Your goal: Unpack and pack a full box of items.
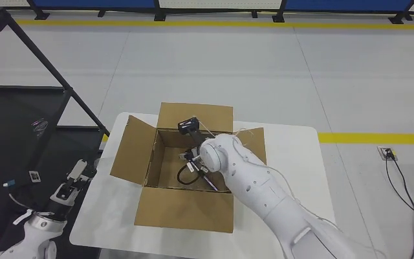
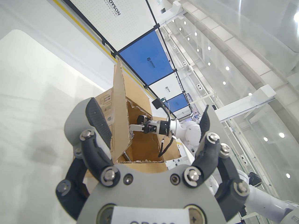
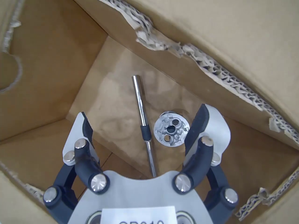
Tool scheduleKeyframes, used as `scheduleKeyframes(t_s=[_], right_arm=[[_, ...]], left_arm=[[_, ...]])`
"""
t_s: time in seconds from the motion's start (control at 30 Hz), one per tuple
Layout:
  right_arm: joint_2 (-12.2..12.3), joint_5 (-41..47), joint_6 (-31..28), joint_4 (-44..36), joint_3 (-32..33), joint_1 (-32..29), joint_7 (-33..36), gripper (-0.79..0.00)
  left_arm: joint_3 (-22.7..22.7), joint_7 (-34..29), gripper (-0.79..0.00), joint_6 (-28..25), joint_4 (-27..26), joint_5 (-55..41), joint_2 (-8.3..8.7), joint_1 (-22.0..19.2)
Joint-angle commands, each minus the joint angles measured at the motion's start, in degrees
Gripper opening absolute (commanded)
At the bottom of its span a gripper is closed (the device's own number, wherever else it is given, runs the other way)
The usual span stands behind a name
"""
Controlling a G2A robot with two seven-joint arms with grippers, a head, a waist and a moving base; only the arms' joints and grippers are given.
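An open cardboard box (image 1: 184, 207) stands on the white table (image 1: 291, 155), flaps spread out. My right gripper (image 3: 142, 120) is inside the box, open and holding nothing, above the box floor. On that floor lie a long metal rod (image 3: 143, 120) with a black band and a round cast metal disc (image 3: 171, 131) with holes. The rod lies between the open fingers and the disc sits next to one finger. My left gripper (image 2: 149, 117) is open and holds nothing, off the table's left edge; its arm (image 1: 65, 191) sits low at the left. The box (image 2: 142, 145) and right gripper (image 2: 140, 127) are visible beyond it.
A black frame and dark panel (image 1: 39, 129) stand left of the table. The box's torn corrugated edges (image 3: 186, 50) rise close around the right gripper. Bare tabletop lies to the right of the box (image 1: 297, 188).
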Motion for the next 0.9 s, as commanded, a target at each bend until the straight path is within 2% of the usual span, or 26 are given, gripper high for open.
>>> scheduleKeyframes(t_s=[0.0,0.23,0.4,0.6,0.77,0.87], right_arm=[[1.94,-1.17,-0.09,-7.49,3.02,-3.25,1.79,0.0],[8.23,-6.2,-2.61,-36.5,15.85,-20.01,9.65,0.0],[10.4,-5.18,-4.79,-49.22,23.82,-29.36,9.62,0.0],[12.09,5.5,-9.03,-56.6,35.39,-35.8,9.42,0.0],[13.56,18.06,-13.59,-56.03,46.29,-38.05,12.17,0.0],[14.43,21.86,-14.69,-54.39,51.53,-38.86,12.74,0.0]], left_arm=[[0.97,-0.73,0.0,0.2,0.7,1.02,0.14,-0.94],[4.05,-2.4,0.0,1.06,2.74,3.31,0.52,-3.9],[6.46,-3.04,0.0,1.32,3.07,4.68,0.69,-5.4],[8.98,-3.75,0.0,1.3,1.44,5.7,0.84,-6.06],[11.16,-4.25,0.0,1.56,0.48,6.03,0.93,-6.64],[12.83,-4.6,0.0,1.78,0.27,6.62,0.96,-7.28]])
